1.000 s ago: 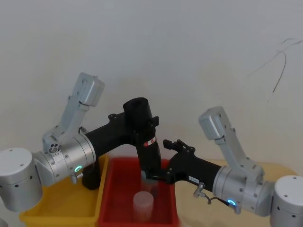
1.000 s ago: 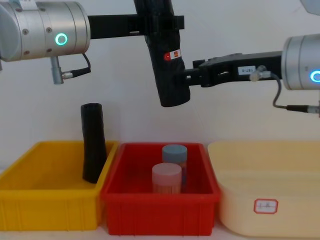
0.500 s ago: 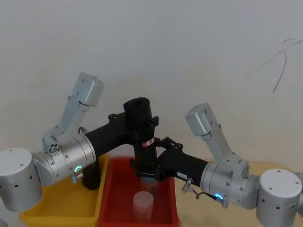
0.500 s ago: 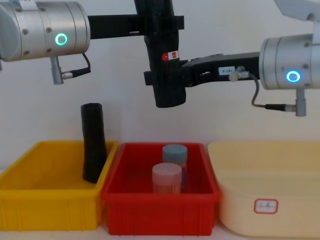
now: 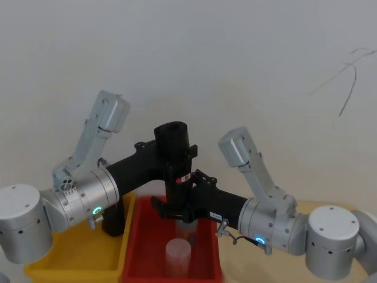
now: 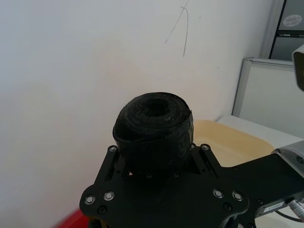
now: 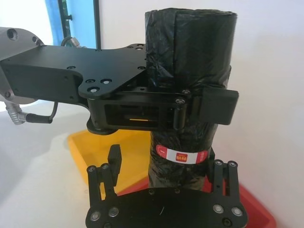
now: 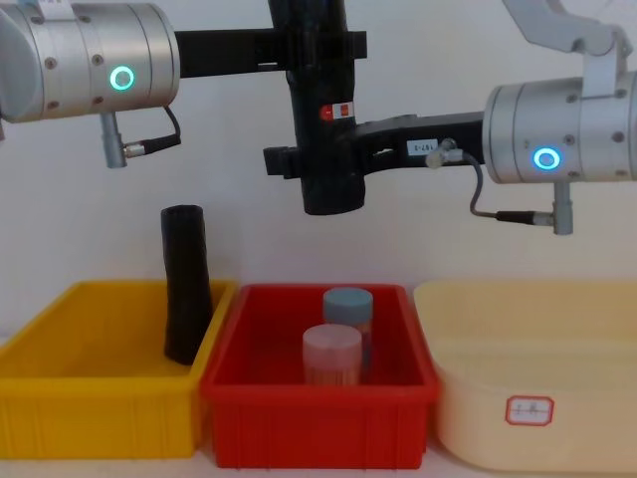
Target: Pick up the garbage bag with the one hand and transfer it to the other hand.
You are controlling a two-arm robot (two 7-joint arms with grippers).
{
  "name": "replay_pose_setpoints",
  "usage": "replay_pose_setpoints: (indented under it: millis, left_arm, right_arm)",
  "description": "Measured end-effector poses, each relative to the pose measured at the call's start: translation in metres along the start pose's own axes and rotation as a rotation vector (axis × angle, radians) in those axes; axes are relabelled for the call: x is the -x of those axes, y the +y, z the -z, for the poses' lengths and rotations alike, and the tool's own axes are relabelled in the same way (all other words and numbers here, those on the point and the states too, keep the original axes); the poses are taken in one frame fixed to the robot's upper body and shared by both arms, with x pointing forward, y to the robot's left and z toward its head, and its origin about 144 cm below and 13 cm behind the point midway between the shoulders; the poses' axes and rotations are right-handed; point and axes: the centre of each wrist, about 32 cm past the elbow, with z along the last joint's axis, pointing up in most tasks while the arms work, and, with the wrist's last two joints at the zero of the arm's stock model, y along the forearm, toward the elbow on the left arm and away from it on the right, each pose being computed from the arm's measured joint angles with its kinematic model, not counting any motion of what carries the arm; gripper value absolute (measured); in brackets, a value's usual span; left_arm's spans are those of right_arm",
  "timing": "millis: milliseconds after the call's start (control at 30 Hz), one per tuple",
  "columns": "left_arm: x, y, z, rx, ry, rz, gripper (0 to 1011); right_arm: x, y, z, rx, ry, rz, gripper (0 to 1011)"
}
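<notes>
Left hand (image 8: 326,52) level from upper left, jaws clamped on upright garbage bag (image 8: 328,191). Right hand (image 8: 289,159) level from right, jaws apart astride it.

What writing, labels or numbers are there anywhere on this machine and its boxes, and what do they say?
On the thick black garbage bag roll gripped by the left tool: a red-and-white sticker, print too small to read.
On the right tool's black body: a white label, characters blurred.
On the cream plastic tub: a red-bordered white label, blurred.
Nothing is clear enough to quote.
</notes>
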Motion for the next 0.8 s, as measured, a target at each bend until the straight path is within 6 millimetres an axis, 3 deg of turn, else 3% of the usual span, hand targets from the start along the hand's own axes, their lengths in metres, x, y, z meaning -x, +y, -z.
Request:
replay_pose_setpoints:
  millis: [567, 767, 800]
  left_arm:
    - [0.0, 0.0, 0.0, 0.0, 0.0, 0.0, 442]
    - [0.0, 0.0, 0.0, 0.0, 0.0, 0.0, 442]
    - [0.0, 0.0, 0.0, 0.0, 0.0, 0.0, 442]
  right_arm:
    - [-0.005, 0.014, 0.001, 0.003, 0.008, -0.015, 997]
    - [-0.006, 0.017, 0.001, 0.003, 0.008, -0.017, 910]
    - [-0.006, 0.017, 0.001, 0.003, 0.008, -0.017, 859]
